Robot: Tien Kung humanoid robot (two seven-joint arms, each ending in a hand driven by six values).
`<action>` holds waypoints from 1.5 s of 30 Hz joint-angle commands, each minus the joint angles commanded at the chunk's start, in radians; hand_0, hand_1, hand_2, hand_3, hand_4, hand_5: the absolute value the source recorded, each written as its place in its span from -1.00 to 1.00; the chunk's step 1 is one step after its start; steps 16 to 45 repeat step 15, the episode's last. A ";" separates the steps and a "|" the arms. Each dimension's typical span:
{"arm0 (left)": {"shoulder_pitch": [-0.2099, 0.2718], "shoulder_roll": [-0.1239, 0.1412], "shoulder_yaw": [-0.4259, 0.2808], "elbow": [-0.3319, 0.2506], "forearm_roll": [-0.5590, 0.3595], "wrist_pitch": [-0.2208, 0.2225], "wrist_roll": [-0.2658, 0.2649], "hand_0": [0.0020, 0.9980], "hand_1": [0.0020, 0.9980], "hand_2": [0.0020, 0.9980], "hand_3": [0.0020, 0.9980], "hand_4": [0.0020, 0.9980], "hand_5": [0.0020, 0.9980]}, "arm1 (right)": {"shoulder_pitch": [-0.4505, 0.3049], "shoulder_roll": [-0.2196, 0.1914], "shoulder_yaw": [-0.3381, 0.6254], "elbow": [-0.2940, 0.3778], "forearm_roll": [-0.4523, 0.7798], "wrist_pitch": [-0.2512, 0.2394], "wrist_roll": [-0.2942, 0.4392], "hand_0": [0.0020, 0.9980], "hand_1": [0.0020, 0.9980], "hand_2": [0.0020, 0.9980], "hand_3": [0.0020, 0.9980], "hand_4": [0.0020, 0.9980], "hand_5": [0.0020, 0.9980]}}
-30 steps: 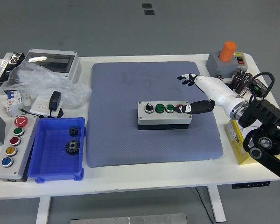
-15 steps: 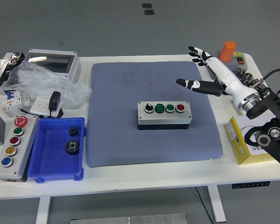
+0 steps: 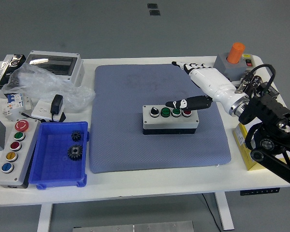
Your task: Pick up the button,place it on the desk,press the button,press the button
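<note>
A grey button box (image 3: 170, 119) lies in the middle of the blue-grey mat (image 3: 130, 140). Along its top run a black selector (image 3: 154, 111), two green buttons (image 3: 165, 112) and a red button (image 3: 186, 113). My right hand (image 3: 205, 82) reaches in from the right and is open, with its fingers spread. One dark finger (image 3: 183, 103) stretches left just above the box, its tip over the left green button. I cannot tell whether it touches a button. The other fingers point away toward the mat's far edge. My left hand is out of view.
A blue bin (image 3: 58, 171) with two gears sits front left, beside a grey panel of coloured buttons (image 3: 13, 152). A plastic bag (image 3: 48, 84), a charger (image 3: 55, 105) and a grey enclosure (image 3: 55, 64) stand back left. An orange-capped switch box (image 3: 235, 57) and a yellow box (image 3: 245, 145) flank my right arm.
One second ago my finger rested at the red button. The hand then lifted away to the far right and has now swung back, with the finger over the green buttons.
</note>
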 joint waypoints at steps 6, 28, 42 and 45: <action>0.001 -0.001 0.003 0.001 -0.004 -0.001 0.000 0.44 0.53 0.39 0.43 0.51 -0.01 | 0.043 -0.004 -0.042 0.014 -0.018 0.039 -0.030 0.94 0.90 0.98 1.00 1.00 0.39; -0.002 -0.001 -0.002 0.000 -0.002 -0.001 -0.001 0.44 0.53 0.39 0.43 0.52 -0.01 | 0.064 -0.002 -0.055 0.012 -0.021 0.058 -0.046 0.96 0.93 1.00 1.00 1.00 0.37; -0.002 -0.001 -0.002 0.000 -0.002 -0.001 -0.001 0.44 0.53 0.39 0.43 0.52 -0.01 | 0.064 -0.002 -0.055 0.012 -0.021 0.058 -0.046 0.96 0.93 1.00 1.00 1.00 0.37; -0.002 -0.001 -0.002 0.000 -0.002 -0.001 -0.001 0.44 0.53 0.39 0.43 0.52 -0.01 | 0.064 -0.002 -0.055 0.012 -0.021 0.058 -0.046 0.96 0.93 1.00 1.00 1.00 0.37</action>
